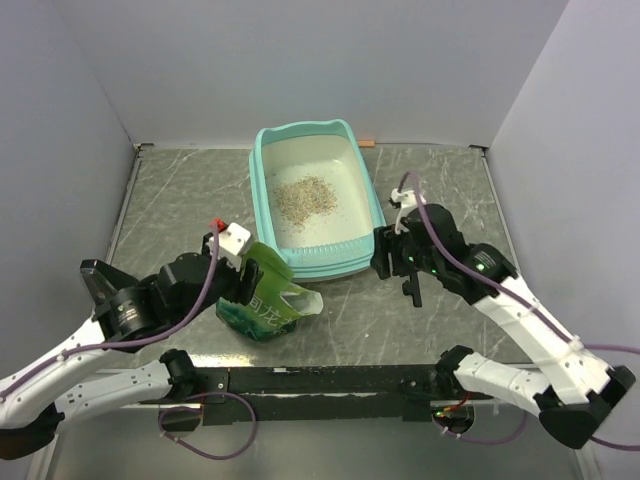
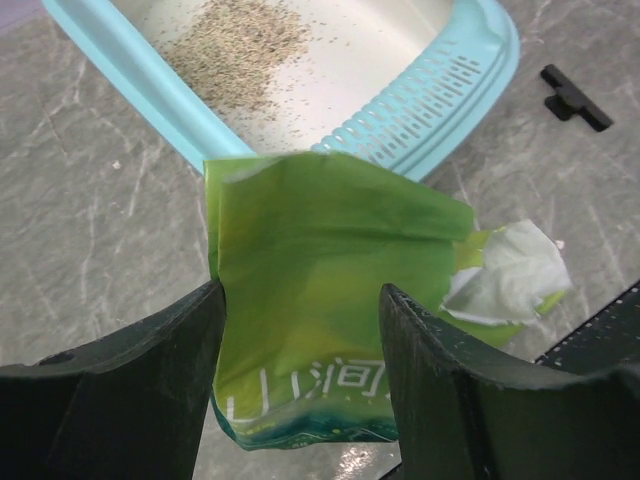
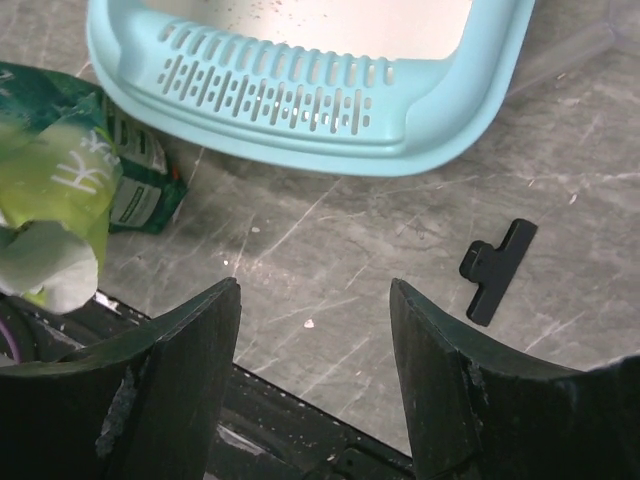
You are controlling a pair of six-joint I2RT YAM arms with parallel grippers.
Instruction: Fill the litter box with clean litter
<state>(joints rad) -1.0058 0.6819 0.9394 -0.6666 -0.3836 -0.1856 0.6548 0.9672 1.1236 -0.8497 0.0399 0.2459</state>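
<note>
The turquoise litter box (image 1: 257, 190) stands at the back middle of the table, with a patch of clean litter (image 1: 305, 195) spread on its whitish floor. The left wrist view shows the same litter (image 2: 235, 50) and the box rim (image 2: 130, 85). A crumpled green bag (image 1: 262, 300) lies on the table just in front of the box. My left gripper (image 1: 258, 275) hangs open over the green bag (image 2: 330, 270), a finger on each side of it (image 2: 302, 300). My right gripper (image 1: 388, 262) is open above bare table (image 3: 315, 295), right of the box (image 3: 300, 100).
A small black clip (image 1: 412, 290) lies on the table beside my right gripper (image 3: 497, 270). The bag's torn white mouth (image 2: 510, 270) points to the right. Grey walls close off the back and both sides.
</note>
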